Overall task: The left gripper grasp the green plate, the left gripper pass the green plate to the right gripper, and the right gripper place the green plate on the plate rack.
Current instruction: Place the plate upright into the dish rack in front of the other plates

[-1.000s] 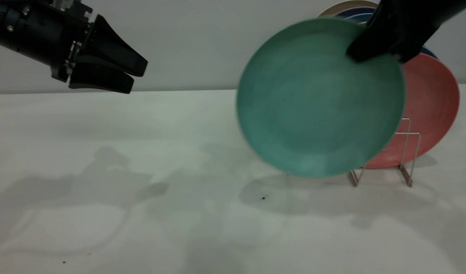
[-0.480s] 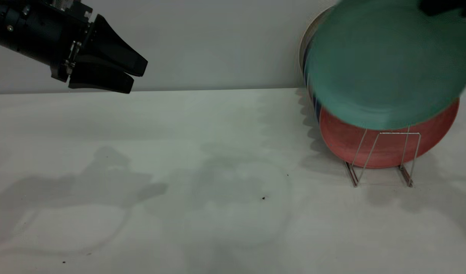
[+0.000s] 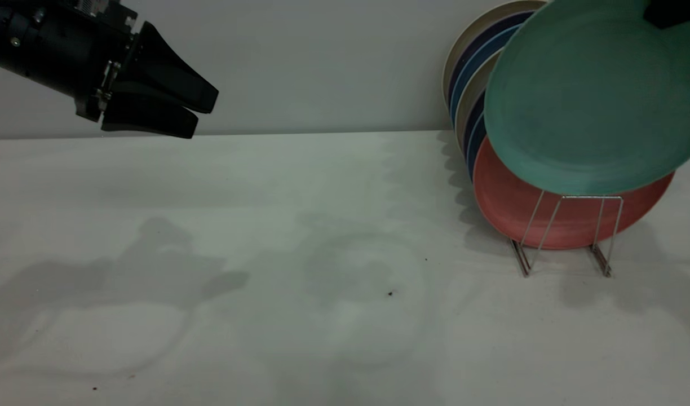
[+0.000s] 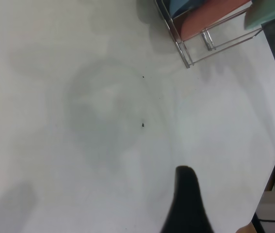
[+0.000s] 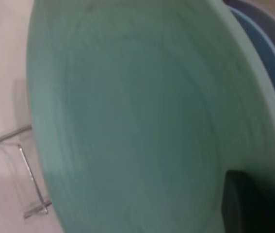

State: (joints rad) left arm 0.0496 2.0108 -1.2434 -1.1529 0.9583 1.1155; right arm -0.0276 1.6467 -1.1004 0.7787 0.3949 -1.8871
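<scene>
Now the green plate [image 3: 590, 96], clamped at its upper rim by the right hand [image 3: 669, 14], has swung from beside the plate rack [image 3: 567, 234] to above it, ready for lowering; left hand [image 3: 195, 115], released, hangs far off.

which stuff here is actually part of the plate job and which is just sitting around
Part of the job:
- green plate, held up in the air over the rack
- right gripper, gripping the plate's top edge
- plate rack, its front slot free
- left gripper, hanging clear at the far left

Just there:
- pink plate in the rack
- blue plates behind it
- dark speck on the table
</scene>
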